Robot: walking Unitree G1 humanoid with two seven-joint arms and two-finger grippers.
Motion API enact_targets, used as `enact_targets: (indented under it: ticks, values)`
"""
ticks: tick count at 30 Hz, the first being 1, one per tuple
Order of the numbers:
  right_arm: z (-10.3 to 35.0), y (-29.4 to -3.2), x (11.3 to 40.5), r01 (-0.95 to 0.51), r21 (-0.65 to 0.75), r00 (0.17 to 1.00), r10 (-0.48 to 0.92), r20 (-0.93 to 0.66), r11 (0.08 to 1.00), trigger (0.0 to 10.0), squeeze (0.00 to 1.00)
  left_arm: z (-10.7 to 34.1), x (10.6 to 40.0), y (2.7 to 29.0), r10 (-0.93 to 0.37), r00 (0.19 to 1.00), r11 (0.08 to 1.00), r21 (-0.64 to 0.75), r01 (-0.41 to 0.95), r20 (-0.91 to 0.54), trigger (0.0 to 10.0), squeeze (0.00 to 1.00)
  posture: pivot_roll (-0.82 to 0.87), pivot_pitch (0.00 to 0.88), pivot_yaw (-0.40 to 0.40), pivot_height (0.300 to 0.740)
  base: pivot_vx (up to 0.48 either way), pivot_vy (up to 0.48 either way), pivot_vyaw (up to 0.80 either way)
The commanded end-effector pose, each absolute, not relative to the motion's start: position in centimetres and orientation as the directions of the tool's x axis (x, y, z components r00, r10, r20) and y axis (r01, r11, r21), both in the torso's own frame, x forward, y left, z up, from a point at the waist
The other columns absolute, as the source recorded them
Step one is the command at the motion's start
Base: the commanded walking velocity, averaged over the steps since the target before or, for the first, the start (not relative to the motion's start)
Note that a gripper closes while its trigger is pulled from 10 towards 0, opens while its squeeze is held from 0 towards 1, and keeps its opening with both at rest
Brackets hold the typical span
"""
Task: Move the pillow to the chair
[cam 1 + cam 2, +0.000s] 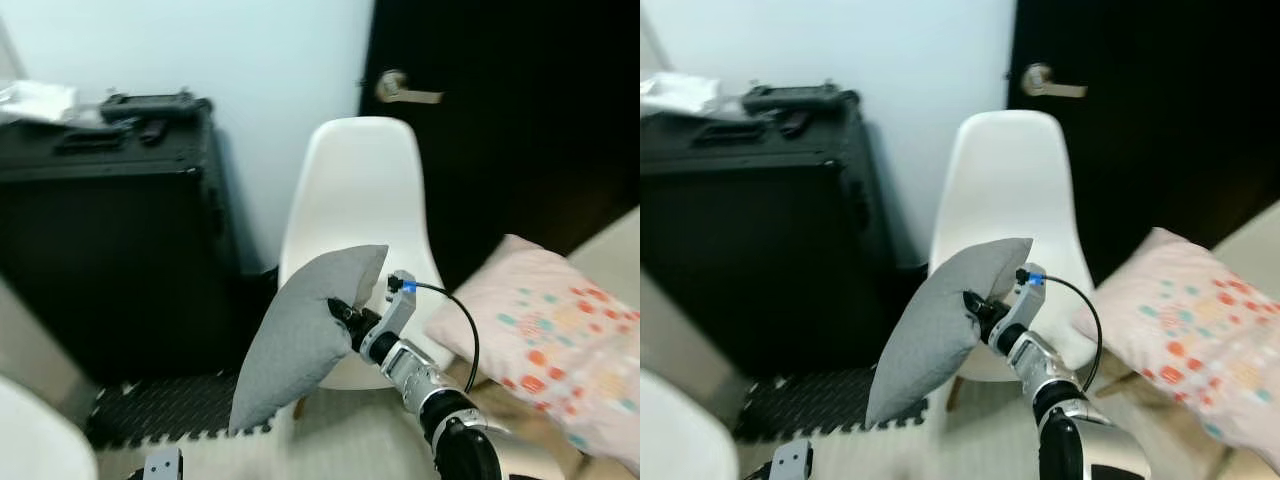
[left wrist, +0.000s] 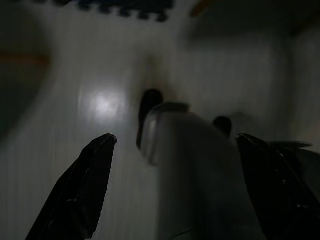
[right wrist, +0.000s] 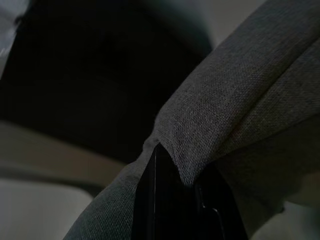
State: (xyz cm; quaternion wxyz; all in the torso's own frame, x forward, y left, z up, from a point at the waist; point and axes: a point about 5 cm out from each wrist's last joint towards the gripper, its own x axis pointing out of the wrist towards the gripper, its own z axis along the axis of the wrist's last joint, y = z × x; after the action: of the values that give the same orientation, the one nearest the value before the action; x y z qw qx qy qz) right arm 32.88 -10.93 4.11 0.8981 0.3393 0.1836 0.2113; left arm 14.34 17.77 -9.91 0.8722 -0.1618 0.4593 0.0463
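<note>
**Grey pillow held up in front of the white chair**

Head views: the right gripper (image 1: 340, 312) is raised before the robot, its black fingers pinching the right side of a grey pillow (image 1: 300, 335). The pillow hangs in the air, tilted, its upper corner overlapping the lower part of the backrest of a white chair (image 1: 360, 190) and its lower corner hanging over the black foam mat (image 1: 160, 410) on the floor. It hides the left part of the chair's seat; whether it touches the seat cannot be told. The chair stands against the pale wall, with a dark door (image 1: 520, 120) and its lever handle (image 1: 405, 90) just to its right. A large black case (image 1: 110, 250) stands to the chair's left, near it. At the right edge lies a pink patterned pillow (image 1: 560, 340), close to the chair's right side.

Left wrist view: the left gripper (image 2: 175, 185) points down at the pale floor (image 2: 65, 100), its two black fingers (image 2: 80, 190) spread wide with nothing between them. A grey rounded part of the robot shows blurred beyond them.

Right wrist view: the grey pillow's woven cloth is bunched between two black fingers (image 3: 165, 200), gripped tight; the background is dark.
</note>
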Motion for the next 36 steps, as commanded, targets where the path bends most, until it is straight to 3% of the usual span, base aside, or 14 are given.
enact_targets:
  ticks: [1,9,13,22,26,28,36]
  values:
    - [4.7,-10.8,33.3,-0.262,0.691,0.855,0.494,-0.157,0.673,10.0,0.0,-10.3,13.5,16.5,-0.111,0.541,0.937,-0.269,-0.221,-0.833,10.0,0.0,-0.02,0.072,-0.037,0.74,0.0,0.0,-0.8]
    - [4.7,-8.6,32.9,-0.36,0.669,0.796,0.589,-0.143,0.65,10.0,0.0,-10.3,13.7,16.6,-0.12,0.538,0.941,-0.269,-0.206,-0.834,10.0,0.0,-0.03,0.071,-0.035,0.74,0.0,-0.12,-0.2]
    - [4.6,-8.3,32.6,-0.382,0.664,0.78,0.61,-0.143,0.643,10.0,0.0,-10.3,13.6,16.8,-0.101,0.534,0.941,-0.256,-0.223,-0.839,10.0,0.0,-0.03,0.069,-0.037,0.74,0.0,-0.434,0.0]
    - [4.2,-7.4,32.1,-0.431,0.635,0.74,0.654,-0.158,0.641,10.0,0.0,-10.2,13.8,17.3,-0.051,0.543,0.946,-0.215,-0.244,-0.838,10.0,0.0,-0.03,0.069,-0.037,0.74,0.0,0.0,0.0]
    - [3.8,-7.0,31.6,-0.44,0.638,0.726,0.668,-0.161,0.632,10.0,0.0,-9.9,14.6,17.4,-0.038,0.573,0.949,-0.21,-0.237,-0.819,10.0,0.0,-0.02,0.063,-0.044,0.74,0.0,0.0,0.0]
    - [3.9,-6.5,31.5,-0.452,0.65,0.716,0.683,-0.144,0.611,10.0,0.0,-9.1,16.3,17.8,-0.031,0.632,0.949,-0.221,-0.224,-0.774,10.0,0.0,-0.02,0.062,-0.045,0.74,0.0,0.0,0.0]
    - [4.2,-5.8,31.3,-0.495,0.677,0.678,0.73,-0.09,0.544,10.0,0.0,-8.4,17.8,17.9,-0.037,0.676,0.948,-0.241,-0.21,-0.736,10.0,0.0,-0.02,0.07,-0.037,0.74,0.0,0.0,0.0]
